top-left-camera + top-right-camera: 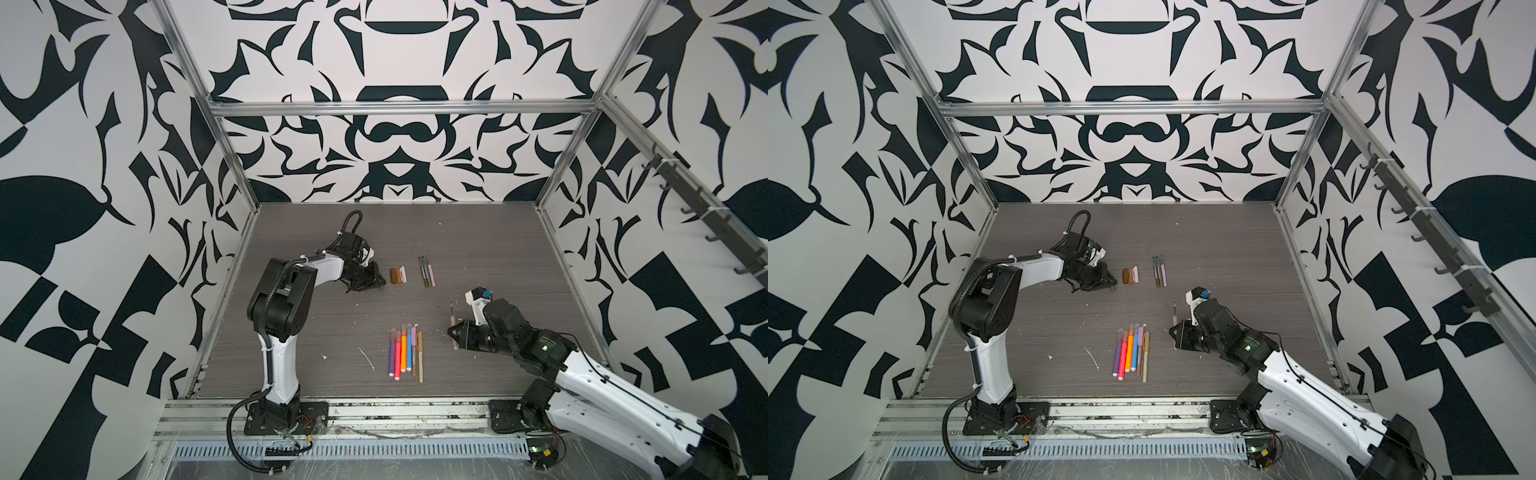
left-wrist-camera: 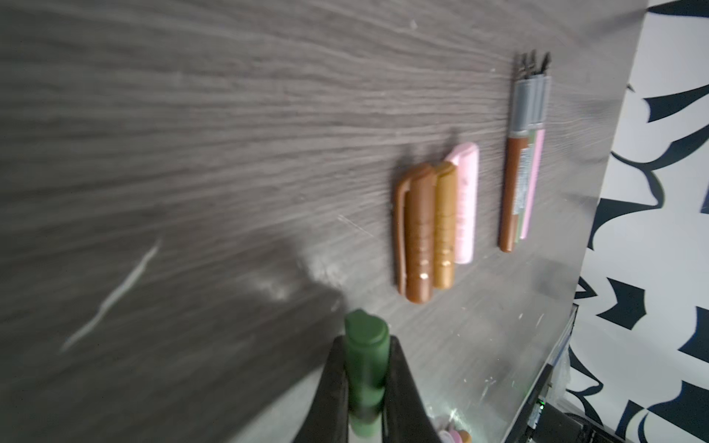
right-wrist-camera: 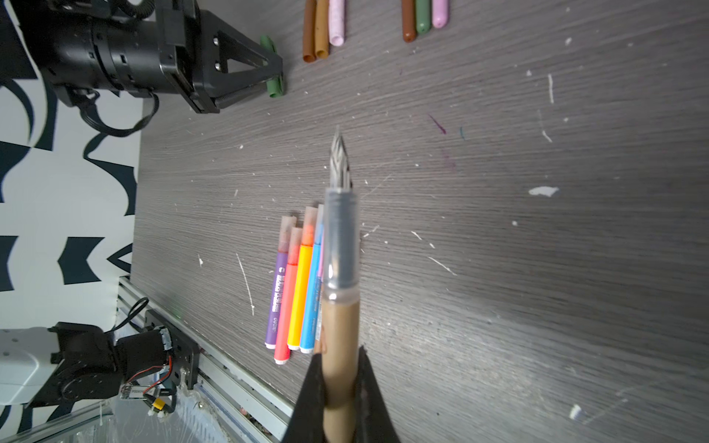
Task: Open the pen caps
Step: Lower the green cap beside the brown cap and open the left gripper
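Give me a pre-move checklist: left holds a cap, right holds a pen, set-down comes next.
1. Left gripper shut on green cap: ok.
2. Right gripper shut on tan pen, nib bare: ok.
3. Cap and pen fully apart: ok.
4. Bare table beside the three loose caps for the green one: ok.
5. Bare table beside the three uncapped pens: ok.
6. All pens uncapped: not ok, the front row of pens has caps on.

A robotics lab cell — aluminium frame [image 1: 399, 109]; black-and-white patterned walls [image 1: 399, 50]; arms [image 1: 286, 303] bolted to a rail [image 1: 407, 415]
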Robot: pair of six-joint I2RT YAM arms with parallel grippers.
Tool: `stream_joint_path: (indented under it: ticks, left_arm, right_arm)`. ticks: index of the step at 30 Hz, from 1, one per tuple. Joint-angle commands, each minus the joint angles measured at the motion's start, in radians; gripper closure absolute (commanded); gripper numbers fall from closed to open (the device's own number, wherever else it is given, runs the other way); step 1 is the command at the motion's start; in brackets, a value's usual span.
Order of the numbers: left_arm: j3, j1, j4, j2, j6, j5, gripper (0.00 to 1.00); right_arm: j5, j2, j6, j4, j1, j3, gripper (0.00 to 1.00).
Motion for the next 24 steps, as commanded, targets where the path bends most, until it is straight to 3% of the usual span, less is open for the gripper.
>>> stream_joint_path:
  ticks: [1,11,18,24]
  left_arm:
    - [0.064,0.004,-0.047,0.027,0.041,0.000,1.00]
    - [0.116,0.004,-0.070,0.086,0.044,0.006,1.00]
    - [0.123,0.004,-0.067,0.109,0.036,0.022,0.90]
    - [0.135,0.004,-0.069,0.117,0.028,0.022,0.71]
  right_arm:
    - [-0.010,0.000,-0.052,-0.030,-0.015,0.050,1.00]
    - [-0.021,0.028,-0.085,-0.054,-0.036,0.089,1.00]
    - [-0.028,0.031,-0.080,-0.059,-0.039,0.093,1.00]
    - [-0.030,0.026,-0.076,-0.065,-0.040,0.091,1.00]
